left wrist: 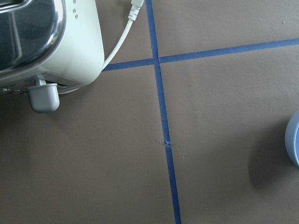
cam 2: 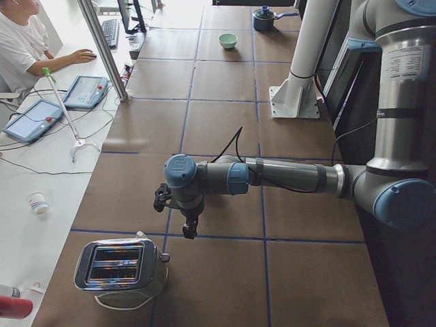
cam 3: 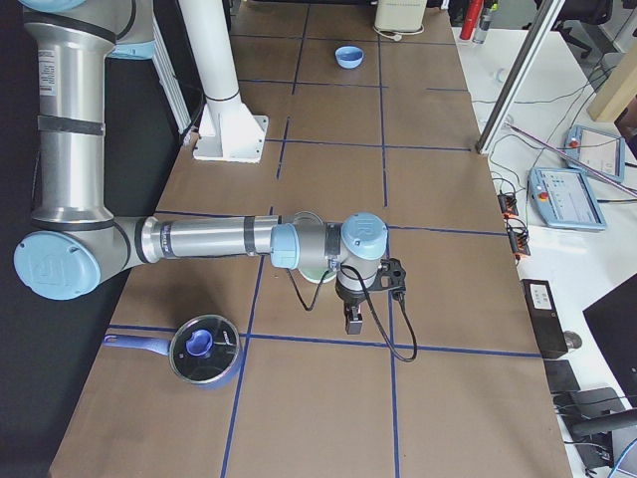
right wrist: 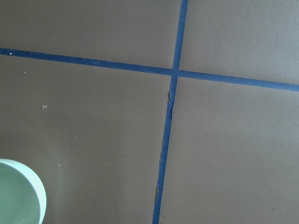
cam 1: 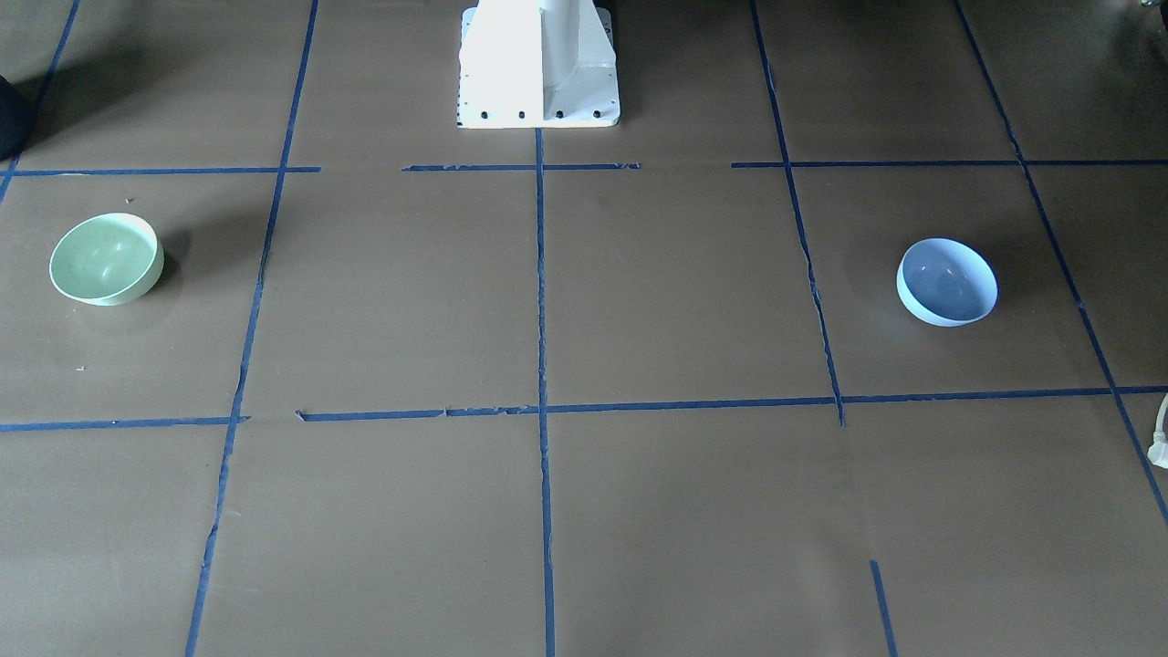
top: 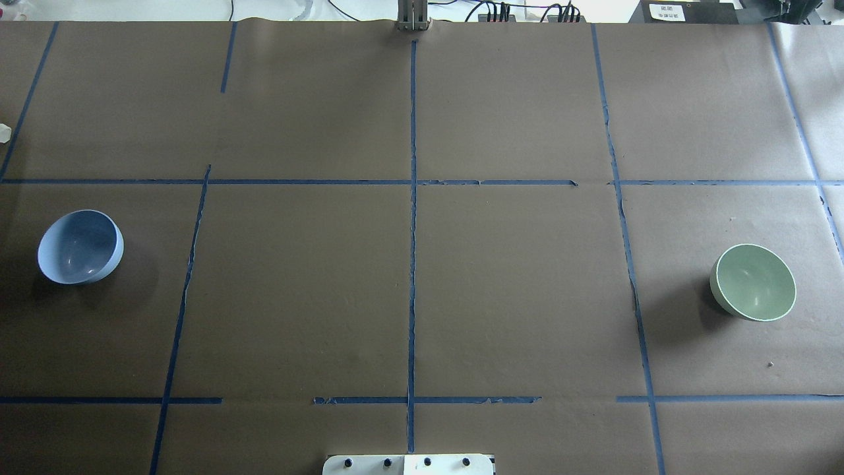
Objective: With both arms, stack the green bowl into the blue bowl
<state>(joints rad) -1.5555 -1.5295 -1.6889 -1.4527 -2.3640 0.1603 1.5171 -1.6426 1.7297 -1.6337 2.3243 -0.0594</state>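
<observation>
Two bowls stand upright and well apart on the bench [top: 297, 297], one toward each end. The green bowl [top: 753, 282] is close to the end on the robot's right, about midway between the robot's edge and the operators' edge. The blue bowl [top: 80, 247] is close to the end on the robot's left, at much the same depth. Neither bowl is touched by anything.

The left arm [cam 2: 286, 176] reaches out low over the left end, and its left gripper [cam 2: 189, 228] points down above the paper, near a toaster [cam 2: 122, 267] in the corner on the operators' side. The right arm [cam 3: 209, 239] reaches out over the right end with the right gripper [cam 3: 353, 319] pointing down, near a lidded pot [cam 3: 204, 351] in the corner on the robot's side. Both grippers show only in the side views, so I cannot tell whether their fingers are spread or pressed together
</observation>
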